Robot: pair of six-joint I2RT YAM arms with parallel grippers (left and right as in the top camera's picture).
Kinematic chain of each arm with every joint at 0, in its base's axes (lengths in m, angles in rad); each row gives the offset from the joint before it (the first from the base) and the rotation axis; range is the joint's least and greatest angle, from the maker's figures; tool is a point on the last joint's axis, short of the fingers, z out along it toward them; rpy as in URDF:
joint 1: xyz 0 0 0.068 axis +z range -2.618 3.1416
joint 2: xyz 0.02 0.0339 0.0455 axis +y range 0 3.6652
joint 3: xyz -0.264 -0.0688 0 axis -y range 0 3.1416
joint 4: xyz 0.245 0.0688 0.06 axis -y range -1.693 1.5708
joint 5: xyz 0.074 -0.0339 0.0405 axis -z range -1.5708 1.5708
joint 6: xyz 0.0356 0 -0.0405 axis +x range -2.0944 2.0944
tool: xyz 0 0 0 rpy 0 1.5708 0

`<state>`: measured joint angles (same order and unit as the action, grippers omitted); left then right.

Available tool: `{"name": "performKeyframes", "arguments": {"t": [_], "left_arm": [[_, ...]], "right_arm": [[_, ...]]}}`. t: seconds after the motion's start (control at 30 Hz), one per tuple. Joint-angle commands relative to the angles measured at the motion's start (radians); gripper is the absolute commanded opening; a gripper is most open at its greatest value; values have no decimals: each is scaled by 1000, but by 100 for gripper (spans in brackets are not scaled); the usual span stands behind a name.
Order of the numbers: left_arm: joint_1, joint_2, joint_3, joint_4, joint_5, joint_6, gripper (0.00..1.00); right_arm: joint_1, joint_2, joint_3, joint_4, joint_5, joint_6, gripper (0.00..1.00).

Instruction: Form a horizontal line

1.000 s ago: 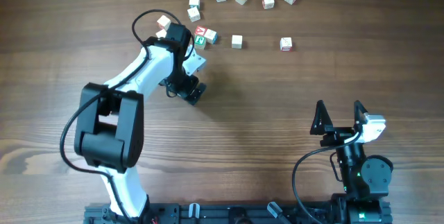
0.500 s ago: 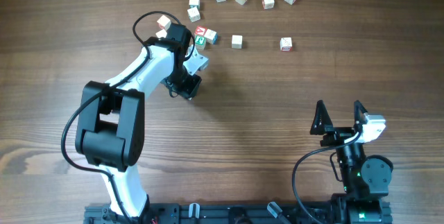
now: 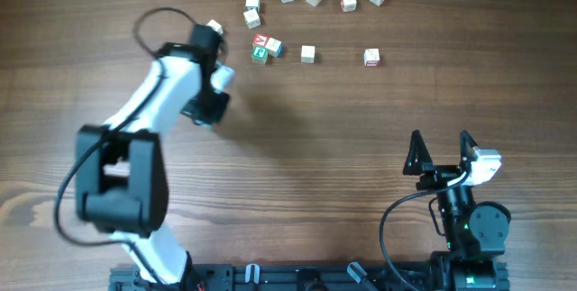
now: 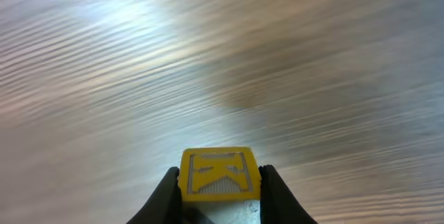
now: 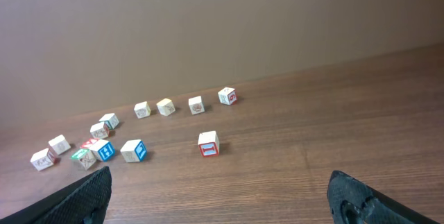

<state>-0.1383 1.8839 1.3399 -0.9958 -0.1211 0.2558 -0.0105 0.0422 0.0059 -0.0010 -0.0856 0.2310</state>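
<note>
Left pincer (image 4: pixel 220 195), narrowed onto a yellow-faced embossed wooden cube (image 4: pixel 220 172), hung nearer the desk's (image 3: pixel 361 147) left edge, while the loose row of four whitish wooden letter cubes (image 3: pixel 348 2) ran left-to-right along the far edge, to its right, farther from this arm than the red, green and blue cube cluster.

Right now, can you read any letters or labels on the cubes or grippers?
"H", probably, white on blue: the blue-faced cube, right wrist view.
Red letter on the red-framed cube: too blurred to read.
Raised mark on the yellow cube in the left gripper: unreadable.
Marks on the other cubes: too small to read.
</note>
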Motion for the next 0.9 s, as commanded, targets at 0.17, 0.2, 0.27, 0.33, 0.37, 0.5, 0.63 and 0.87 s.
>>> {"name": "performKeyframes", "arguments": {"t": [0.17,0.2,0.27,0.33,0.37,0.5,0.63,0.87], "left_arm": [[274,-124,3,-8,-34,-18,7],[296,-124,3,-8,-33,-5,6],[348,-124,3,-8,-33,3,4],[393,-124,3,-11,-17,17,4],[412,-124,3,-16,9,44,4],[463,-124,2,-19,56,133,4],[486,-119,1,22,57,187,4],[490,-90,-29,44,72,370,4]], "right_arm": [[-4,0,0,3,3,8,100],[-4,0,0,2,3,8,100],[-4,0,0,3,3,8,100],[-4,0,0,3,3,8,100],[-4,0,0,3,3,8,100],[-4,0,0,3,3,8,100],[-4,0,0,2,3,8,100],[-4,0,0,2,3,8,100]]}}
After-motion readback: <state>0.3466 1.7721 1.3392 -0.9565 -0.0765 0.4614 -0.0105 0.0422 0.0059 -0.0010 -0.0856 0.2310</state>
